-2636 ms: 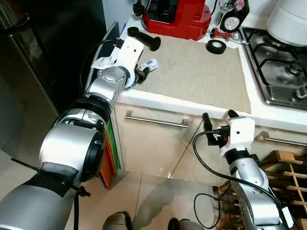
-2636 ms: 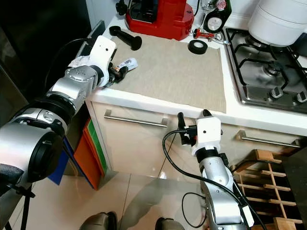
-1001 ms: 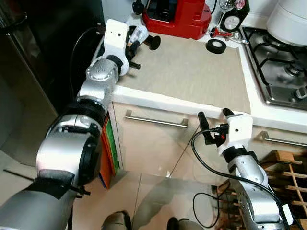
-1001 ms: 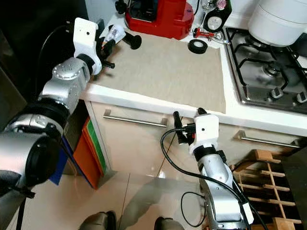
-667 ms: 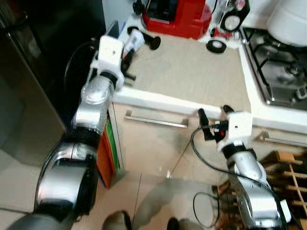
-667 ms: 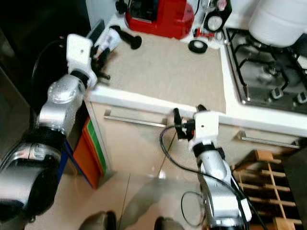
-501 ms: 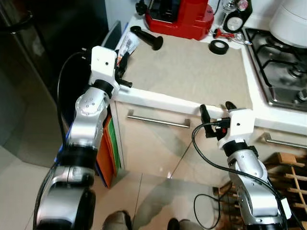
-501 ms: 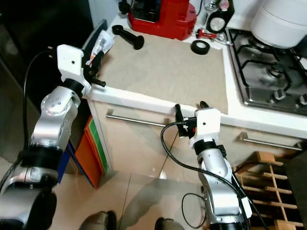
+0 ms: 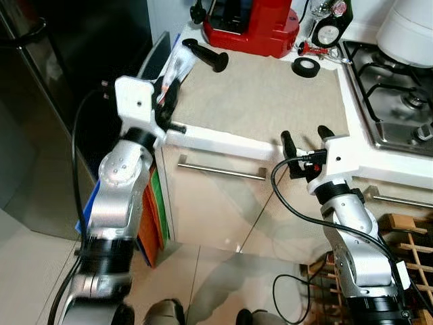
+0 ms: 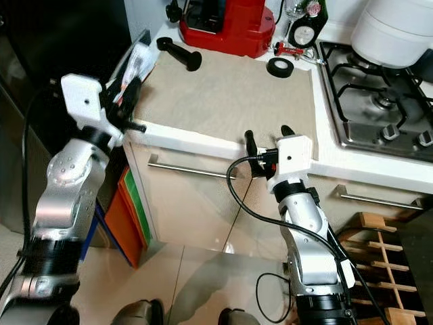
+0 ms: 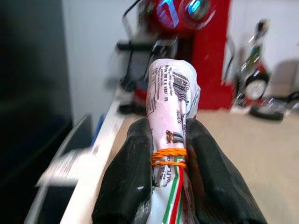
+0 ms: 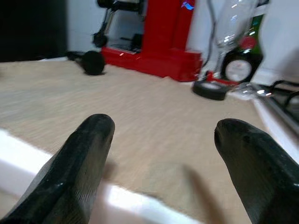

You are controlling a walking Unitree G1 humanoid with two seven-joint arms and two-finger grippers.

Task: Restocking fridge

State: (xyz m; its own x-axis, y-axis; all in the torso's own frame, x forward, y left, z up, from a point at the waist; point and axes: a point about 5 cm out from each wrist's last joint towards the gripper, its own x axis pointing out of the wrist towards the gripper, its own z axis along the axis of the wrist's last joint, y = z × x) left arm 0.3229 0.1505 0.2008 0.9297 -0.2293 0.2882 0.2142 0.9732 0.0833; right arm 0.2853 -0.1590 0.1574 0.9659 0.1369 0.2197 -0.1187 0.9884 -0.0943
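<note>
My left gripper (image 9: 168, 95) is shut on a white printed packet (image 11: 169, 102) bound with an orange rubber band. It holds the packet about level at the counter's left corner, beside the dark fridge (image 9: 40, 101). The packet's far end sticks out beyond the black fingers (image 11: 128, 177). My right gripper (image 9: 303, 139) is open with nothing between its fingers (image 12: 88, 149). It hovers at the white front edge of the counter (image 9: 230, 143), pointing over the beige mat (image 9: 264, 95).
On the counter stand a red machine (image 9: 250, 24), a black handle (image 9: 206, 55), a black tape roll (image 9: 305, 66) and a gas hob (image 9: 399, 88). A drawer with a steel handle (image 9: 220, 169) is below. A wooden rack (image 9: 406, 237) stands low on the right.
My left arm has lifted the packet off the mat and moved it left to the counter's left edge. My right gripper has risen to the counter's front edge.
</note>
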